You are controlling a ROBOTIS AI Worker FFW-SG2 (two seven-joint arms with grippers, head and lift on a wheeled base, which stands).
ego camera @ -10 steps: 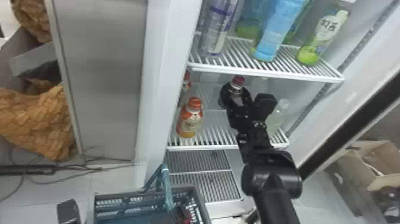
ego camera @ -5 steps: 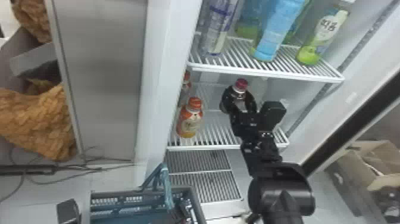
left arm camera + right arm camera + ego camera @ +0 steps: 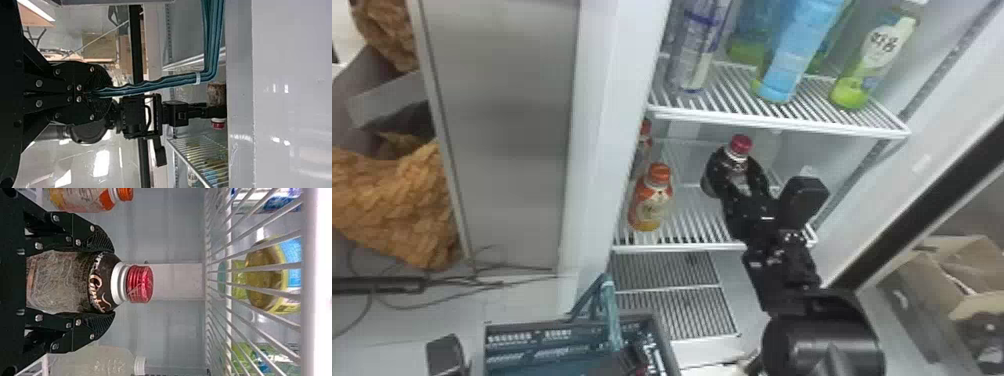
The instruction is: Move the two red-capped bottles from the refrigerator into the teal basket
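In the head view my right gripper (image 3: 736, 172) is inside the refrigerator, shut around a dark bottle with a red cap (image 3: 741, 144) above the lower shelf (image 3: 697, 212). The right wrist view shows the bottle (image 3: 105, 282) upright between my right gripper's fingers (image 3: 107, 282), its cap beyond their tips. Low in the head view is the teal basket; my left gripper (image 3: 628, 357), out of that view, is shut on its handle (image 3: 611, 315). The left wrist view shows my left gripper (image 3: 94, 94) clamped on the strap-like handle (image 3: 156, 83). A small red spot shows beside it in the head view; I cannot tell what it is.
Orange-capped bottles (image 3: 652, 200) stand at the lower shelf's left side, and a clear bottle (image 3: 98, 360) is beside the held one. The upper shelf (image 3: 782, 117) with several tall bottles is overhead. The refrigerator's side wall (image 3: 604, 150) rises left of the opening.
The right gripper and the red-capped bottle have shifted slightly right and nearer in the head view. The basket has moved a little left.
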